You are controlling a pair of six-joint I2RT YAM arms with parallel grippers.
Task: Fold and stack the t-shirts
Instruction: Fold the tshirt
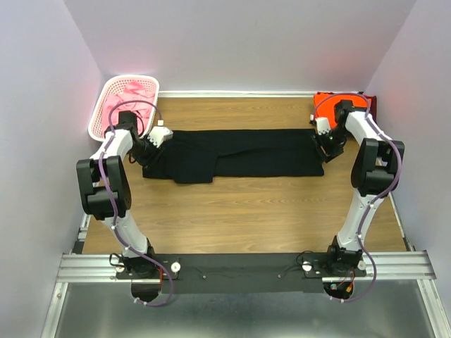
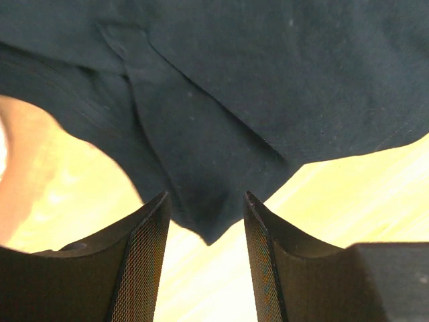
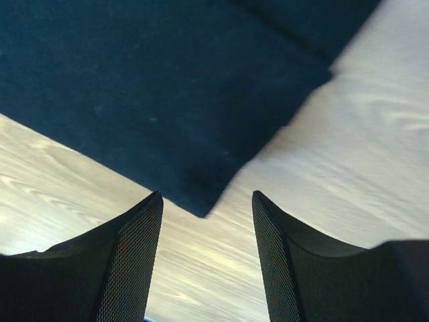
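A black t-shirt [image 1: 246,151] lies flat in a long folded band across the wooden table, with a sleeve flap hanging toward me at its left part. My left gripper [image 1: 156,141] hovers at the shirt's left end. In the left wrist view it [image 2: 206,198] stands open, a corner of the black cloth [image 2: 268,80] lying loose under the gap. At the right end my right gripper [image 1: 323,137] is open too [image 3: 208,196], and the shirt's corner [image 3: 147,87] lies just ahead of its fingers, untouched.
A white lattice basket [image 1: 106,95] with pink shirts [image 1: 130,95] stands at the back left corner. An orange shirt [image 1: 330,98] lies on a maroon one [image 1: 371,105] at the back right, behind the right arm. Bare wood [image 1: 246,211] lies nearer the arm bases.
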